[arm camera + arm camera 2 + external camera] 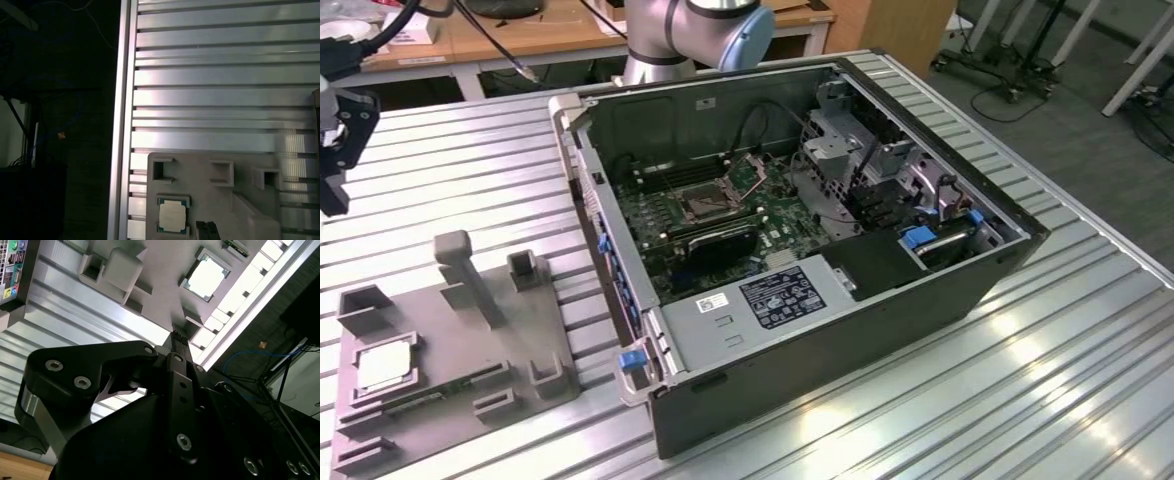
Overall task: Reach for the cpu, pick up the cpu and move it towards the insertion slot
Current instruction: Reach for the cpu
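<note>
At the exterior view's left my gripper (331, 198) hung closed on nothing near the grey tray (520, 345), where the cpu (384, 368) lay flat in its pocket (untouched, I judged). With the jaws together, a descent could have struck it rather than gripped it. The insertion slot (707, 205) sat well apart, inside the case (854, 330).
</note>
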Motion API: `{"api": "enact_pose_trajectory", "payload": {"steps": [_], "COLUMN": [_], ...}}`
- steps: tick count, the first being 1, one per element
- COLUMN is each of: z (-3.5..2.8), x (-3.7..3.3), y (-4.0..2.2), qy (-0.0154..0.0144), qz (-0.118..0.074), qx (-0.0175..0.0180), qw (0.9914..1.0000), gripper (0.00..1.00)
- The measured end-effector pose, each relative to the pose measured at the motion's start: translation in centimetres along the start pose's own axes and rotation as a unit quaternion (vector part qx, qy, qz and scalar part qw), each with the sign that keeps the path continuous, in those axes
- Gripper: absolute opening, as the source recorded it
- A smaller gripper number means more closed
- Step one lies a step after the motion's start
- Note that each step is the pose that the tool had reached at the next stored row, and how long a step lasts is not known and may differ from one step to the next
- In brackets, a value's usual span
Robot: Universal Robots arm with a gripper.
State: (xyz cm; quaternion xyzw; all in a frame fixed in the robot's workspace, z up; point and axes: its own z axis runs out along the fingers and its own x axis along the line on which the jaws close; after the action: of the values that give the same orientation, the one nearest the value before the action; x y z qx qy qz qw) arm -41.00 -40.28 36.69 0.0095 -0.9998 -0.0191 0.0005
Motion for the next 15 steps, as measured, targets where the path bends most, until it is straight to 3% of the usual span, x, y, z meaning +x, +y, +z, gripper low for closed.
{"api": "enact_pose_trajectory", "payload": {"steps": [15], "z": [0.04], "x": [1.65], "y": [0.03], "qy": [0.0], "qz": [0.0], "qx": [0.0], "qw": [1.0], "gripper": [0.11]}}
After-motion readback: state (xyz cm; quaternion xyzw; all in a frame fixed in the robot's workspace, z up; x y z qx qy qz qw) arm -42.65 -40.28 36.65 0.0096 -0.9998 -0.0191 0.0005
